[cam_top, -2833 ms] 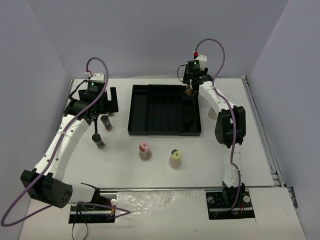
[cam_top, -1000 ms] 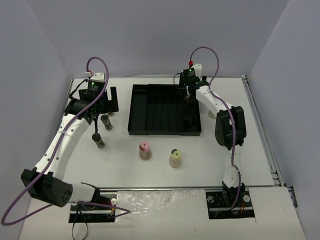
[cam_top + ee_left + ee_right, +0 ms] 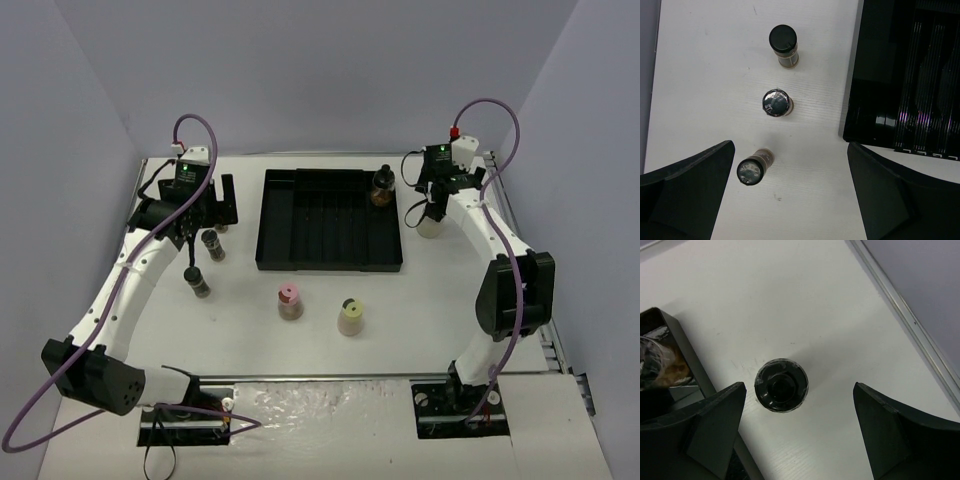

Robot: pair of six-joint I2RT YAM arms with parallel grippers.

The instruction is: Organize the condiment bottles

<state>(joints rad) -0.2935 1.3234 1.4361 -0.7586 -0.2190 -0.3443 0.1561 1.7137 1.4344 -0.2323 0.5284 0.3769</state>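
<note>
Three dark-filled condiment bottles stand left of the black tray [image 3: 330, 220]: one with a black cap [image 3: 783, 44], one in the middle [image 3: 777, 102], and one [image 3: 754, 170] close to my left gripper's left finger. My left gripper [image 3: 790, 170] hovers open above them, holding nothing. A pink-capped bottle [image 3: 289, 302] and a yellow-capped bottle [image 3: 350, 317] stand in front of the tray. A brown bottle [image 3: 381, 187] stands in the tray's far right corner. My right gripper [image 3: 800, 407] is open above a pale, black-capped bottle [image 3: 781, 385] just right of the tray.
The tray's ribbed lanes [image 3: 920, 90] hold nothing but the one bottle. A metal rail [image 3: 910, 325] runs along the table's right edge, close to the right gripper. Grey walls enclose the table on the left, back and right.
My right gripper has left the brown bottle standing in the tray's far right corner and swung right, over the pale bottle beside the tray. The left arm has not moved.
</note>
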